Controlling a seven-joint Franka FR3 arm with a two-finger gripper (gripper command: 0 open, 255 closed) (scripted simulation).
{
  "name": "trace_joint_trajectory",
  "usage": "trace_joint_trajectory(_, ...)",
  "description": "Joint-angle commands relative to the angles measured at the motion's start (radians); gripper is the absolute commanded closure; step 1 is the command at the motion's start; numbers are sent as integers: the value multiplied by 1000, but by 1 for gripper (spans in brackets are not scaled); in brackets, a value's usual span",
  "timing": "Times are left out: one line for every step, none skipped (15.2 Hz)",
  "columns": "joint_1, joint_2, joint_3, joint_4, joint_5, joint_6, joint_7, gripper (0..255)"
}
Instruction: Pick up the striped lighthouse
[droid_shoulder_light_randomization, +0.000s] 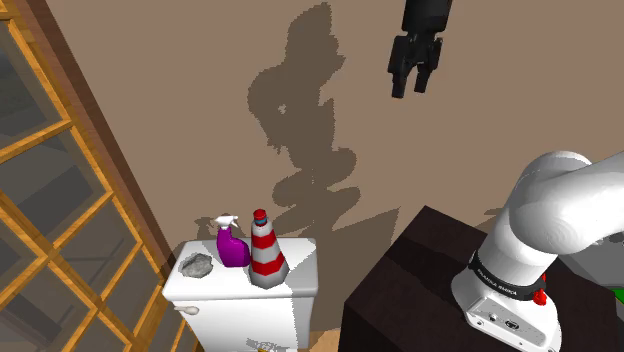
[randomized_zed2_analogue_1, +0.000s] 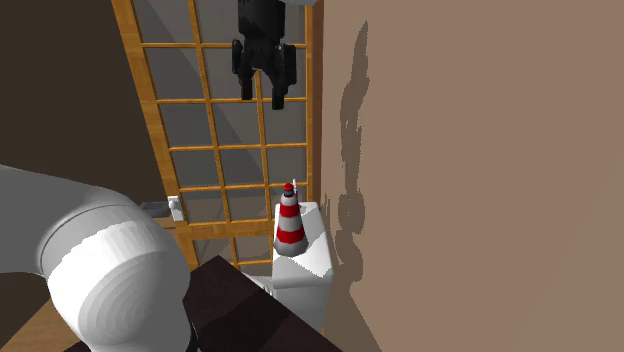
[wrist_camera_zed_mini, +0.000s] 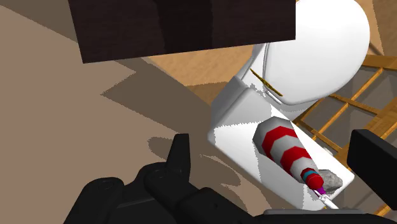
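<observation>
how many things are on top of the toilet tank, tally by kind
red and white striped lighthouse: 1
purple spray bottle: 1
grey crumpled lump: 1
total: 3

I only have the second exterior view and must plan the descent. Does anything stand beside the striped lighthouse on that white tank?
Observer: Yes. A purple spray bottle stands close beside the lighthouse, on its left in the shoulder view.
Operator: Anything else up there?
Observer: A grey lump lies past the bottle, near the shoulder view's left end of the tank.
Operator: Is the gripper lined up over the lighthouse?
Observer: No. In the shoulder view the gripper hangs high and well to the lighthouse's right.
</observation>
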Motion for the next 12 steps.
trace_joint_trajectory(0,0,0,0,0,0,0,0)
trace_joint_trajectory(3,21,14,-9,5,28,8,0)
trace_joint_trajectory(7,43,27,-17,9,56,16,0)
trace_joint_trajectory(10,66,41,-23,13,84,24,0)
trace_joint_trajectory(13,90,54,-28,16,111,32,0)
trace_joint_trajectory(16,116,67,-32,19,139,40,0)
trace_joint_trajectory(19,142,81,-35,22,166,49,0)
trace_joint_trajectory(21,170,94,-36,23,192,57,0)
trace_joint_trajectory(24,198,107,-36,25,219,66,0)
trace_joint_trajectory(26,228,120,-35,25,245,74,0)
trace_joint_trajectory(28,258,133,-32,25,271,84,0)
trace_joint_trajectory(30,289,146,-29,24,296,93,0)
